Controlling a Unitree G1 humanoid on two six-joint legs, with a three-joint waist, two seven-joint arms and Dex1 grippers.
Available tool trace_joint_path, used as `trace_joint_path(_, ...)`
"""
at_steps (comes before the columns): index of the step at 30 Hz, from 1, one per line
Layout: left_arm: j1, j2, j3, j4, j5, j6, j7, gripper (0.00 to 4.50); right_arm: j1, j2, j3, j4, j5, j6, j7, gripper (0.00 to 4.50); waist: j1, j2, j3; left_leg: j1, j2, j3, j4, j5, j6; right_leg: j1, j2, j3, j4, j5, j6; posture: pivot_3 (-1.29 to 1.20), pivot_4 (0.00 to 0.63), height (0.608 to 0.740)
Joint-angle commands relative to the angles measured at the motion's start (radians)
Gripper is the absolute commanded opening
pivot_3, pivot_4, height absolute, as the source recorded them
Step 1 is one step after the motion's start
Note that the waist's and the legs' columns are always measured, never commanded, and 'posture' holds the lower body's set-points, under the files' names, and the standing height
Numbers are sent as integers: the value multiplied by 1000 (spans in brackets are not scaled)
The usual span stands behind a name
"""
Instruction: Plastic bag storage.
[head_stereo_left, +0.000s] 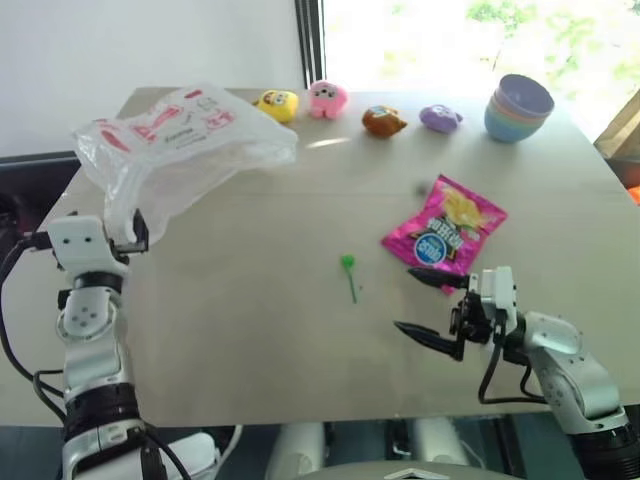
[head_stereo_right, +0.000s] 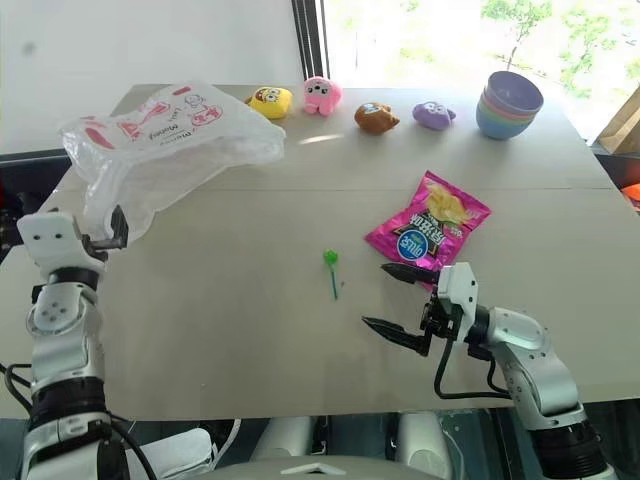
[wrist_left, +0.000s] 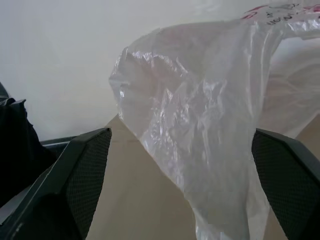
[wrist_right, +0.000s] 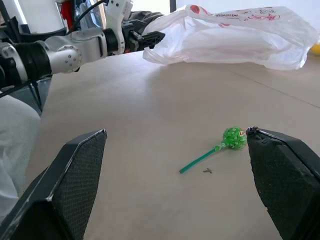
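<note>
Right now I'm reaching for the plastic bag (head_stereo_left: 185, 140) at upper left; left gripper (head_stereo_left: 138, 232) spread around its hanging film, maybe touching. Right gripper (head_stereo_left: 432, 307) gapes empty. Next: pinch.

A broad bare stretch of table (head_stereo_left: 250, 330) is left open through the middle, broken only by a small green lollipop (head_stereo_left: 349, 272). The far left corner is taken up by the bag (head_stereo_left: 180, 145), billowed up high, with the left gripper (head_stereo_left: 135, 232) spread wide at its near edge. On the right, a pink packet (head_stereo_left: 445, 233) is found just beyond the wide-spread right gripper (head_stereo_left: 432, 308). The far edge is lined by four small toys (head_stereo_left: 328, 98) and stacked bowls (head_stereo_left: 518, 108).
</note>
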Motion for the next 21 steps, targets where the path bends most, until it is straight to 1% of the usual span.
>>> trace_joint_path(1, -72, 52, -2, 103, -18, -63, -42, 3858, -18, 6, -4, 4, -57, -29, -52, 4500, -1, 0, 0, 0, 0, 0, 0, 0, 0, 0, 0, 1, 0, 0, 0, 0, 150, 740)
trace_joint_path(2, -100, 58, -4, 131, -27, -64, -55, 3815, -24, 8, 0, 11, -89, -38, -77, 4500, 0, -1, 1, 0, 0, 0, 0, 0, 0, 0, 0, 0, 0, 0, 0, 0, 150, 740)
trace_joint_path(3, -119, 61, -7, 154, -35, -68, -66, 3298, -28, 10, 3, 15, -111, -45, -93, 4500, 0, -1, 1, 0, 0, 0, 0, 0, 0, 0, 0, 0, 0, 0, 0, 0, 150, 740)
trace_joint_path(5, -126, 61, -12, 171, -35, -85, -74, 2687, -31, 14, 8, 10, -122, -44, -107, 4500, 1, -1, 1, 0, 0, 0, 0, 0, 0, 0, 0, -1, 0, 0, 0, 0, 150, 740)
trace_joint_path(7, -125, 59, -17, 180, -38, -99, -81, 1497, -33, 22, 15, -5, -136, -29, -137, 4500, 0, -1, 1, 0, 0, 0, 0, 0, -1, 0, 0, 0, 0, 0, 0, 0, 150, 740)
trace_joint_path(10, -115, 46, -14, 169, -57, -103, -86, 202, -44, 35, 34, -23, -169, -10, -184, 4500, -1, -1, 1, 0, 0, 0, 0, 0, -1, 0, 0, 0, 0, 0, 0, 0, 150, 740)
trace_joint_path(11, -110, 44, -15, 163, -61, -104, -88, 36, -49, 35, 42, -28, -173, 2, -192, 4500, -1, -1, 1, 0, 0, 0, 0, 0, -1, 0, 0, 0, 0, 0, 0, 0, 150, 740)
trace_joint_path(14, -91, 31, -15, 122, -95, -90, -111, 36, -79, 25, 79, -66, -188, 110, -226, 4500, -2, -1, 1, 0, 0, 0, 0, 0, -1, 0, 0, 0, 1, 0, 0, 0, 150, 740)
trace_joint_path(16, -76, 16, -13, 75, -137, -67, -135, 36, -133, 3, 130, -81, -241, 224, -254, 4500, -1, -1, 1, 0, 0, 0, 0, 0, -1, 0, 0, 0, 1, 0, 0, 0, 150, 740)
trace_joint_path(18, -46, -3, -22, 2, -171, -40, -162, 36, -199, 1, 184, -47, -275, 328, -269, 4500, -1, -2, 1, 0, 0, 0, 1, 0, -1, 0, 0, 0, 1, 0, 0, 0, 150, 740)
trace_joint_path(20, -1, -25, -36, -85, -206, -6, -187, 36, -276, 28, 235, 0, -283, 408, -271, 4500, -3, -2, 1, 0, 0, 0, 1, 0, -1, 0, -1, 0, 2, 0, 0, 0, 150, 740)
trace_joint_path(21, 28, -40, -43, -139, -222, 17, -190, 36, -324, 63, 259, 17, -280, 498, -297, 4500, -3, -2, 1, 0, 0, 0, 1, 0, -1, 0, -1, 0, 1, 0, 0, 0, 150, 740)
